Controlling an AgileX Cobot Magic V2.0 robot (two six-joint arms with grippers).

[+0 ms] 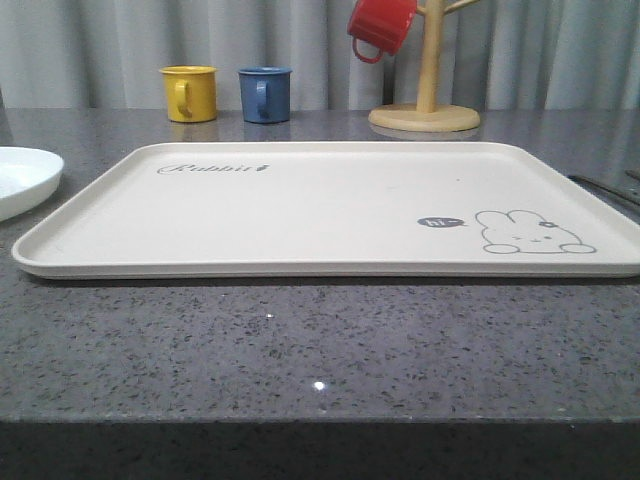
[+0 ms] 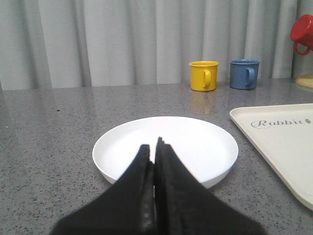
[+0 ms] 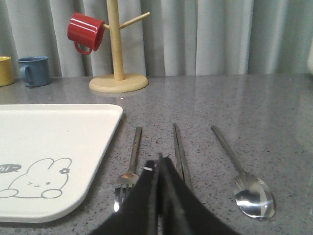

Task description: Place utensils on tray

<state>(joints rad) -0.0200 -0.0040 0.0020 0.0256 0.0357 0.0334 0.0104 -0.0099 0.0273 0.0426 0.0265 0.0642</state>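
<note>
Nothing is placed yet: fork [image 3: 128, 169], chopsticks [image 3: 179, 152] and spoon [image 3: 243, 174] lie beside the tray [image 3: 73, 147]. Right gripper [image 3: 159, 164] is pressed closed, empty; left gripper [image 2: 154, 152] likewise. Opening before descent onto the fork handle is advised.

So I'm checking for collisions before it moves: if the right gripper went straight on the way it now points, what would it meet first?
Probably nothing on the table: the shut right gripper points nearly level and would pass over the chopsticks between the fork and spoon. How high it sits above them is unclear.
</note>
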